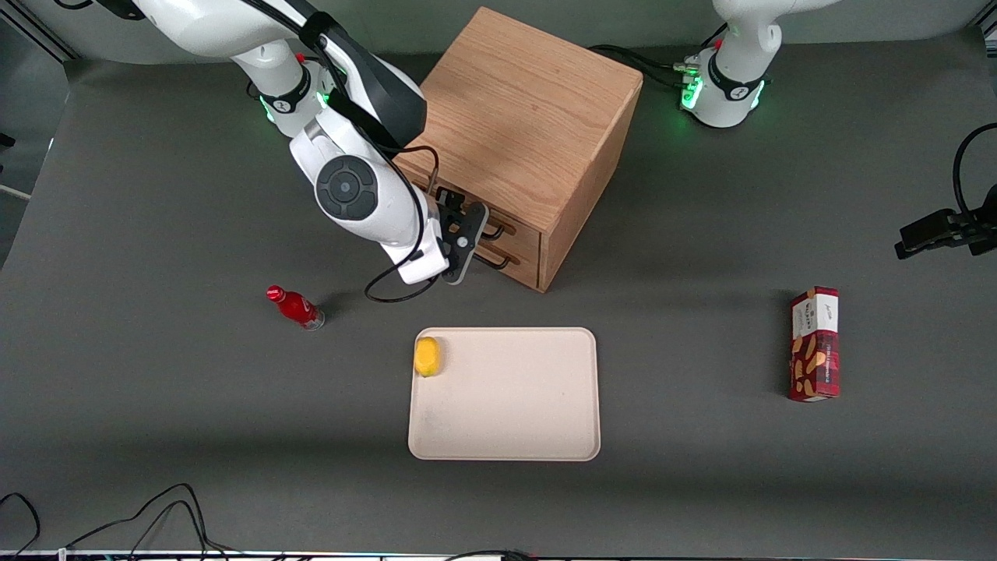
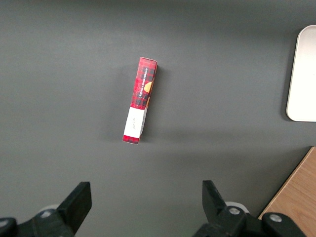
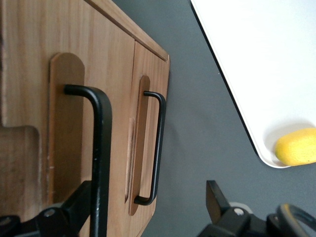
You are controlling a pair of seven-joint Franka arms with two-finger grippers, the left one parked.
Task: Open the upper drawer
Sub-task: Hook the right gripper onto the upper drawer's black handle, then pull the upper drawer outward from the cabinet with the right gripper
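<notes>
In the front view, just above center frame, my gripper (image 1: 467, 234) sits at the oak cabinet's (image 1: 530, 117) front, and in the right wrist view my spread fingers (image 3: 81, 207) straddle the upper drawer's (image 3: 29, 74) black bar handle (image 3: 101, 158), unclamped.

The open two-finger gripper (image 3: 148, 207) has one black finger (image 3: 79, 205) touching the long thin black bar handle (image 3: 101, 158) of the light oak upper drawer (image 3: 29, 79). The matching bottom drawer (image 3: 148, 69) sits beside it. A yellow lemon-like fruit (image 3: 296, 146) lies in a corner of the cream tray (image 3: 256, 59).
</notes>
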